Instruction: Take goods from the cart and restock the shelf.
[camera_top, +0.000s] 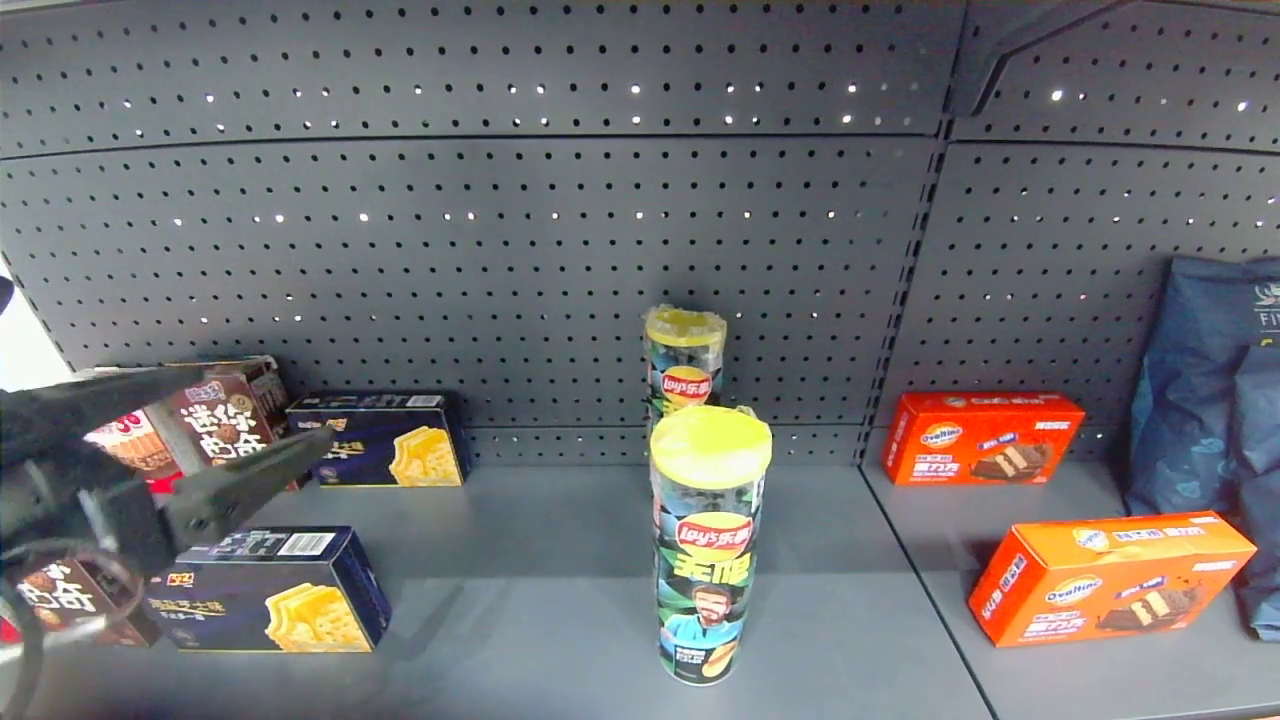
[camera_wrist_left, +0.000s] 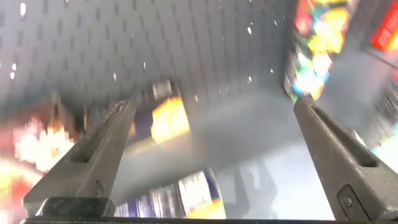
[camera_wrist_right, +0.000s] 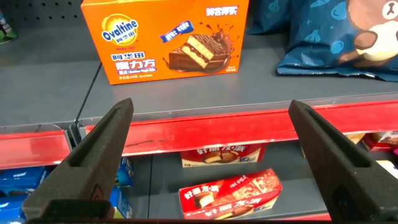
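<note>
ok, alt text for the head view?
Two yellow-lidded chip cans stand centred on the shelf, one behind the other. Navy cracker boxes and brown boxes lie left, two orange boxes and blue bags right. The open left pincer hovers at the left edge.

Dark blue cracker box (camera_top: 275, 590) just beside the left tool (camera_top: 262, 405), second blue box (camera_top: 385, 440) near its tip, orange boxes (camera_top: 1110, 578) and blue bags (camera_top: 1200, 380) far to its right, grey wall with holes (camera_top: 500, 220)

You're seeing a navy box (camera_top: 268, 590) showing a yellow cracker just beside your black left end effector (camera_top: 262, 408). Farther right of it, a yellow-lidded can (camera_top: 708, 545) is wearing green-and-black print, and an orange box (camera_top: 1110, 577) is glowing against the grey perforated shelf back (camera_top: 480, 230).
</note>
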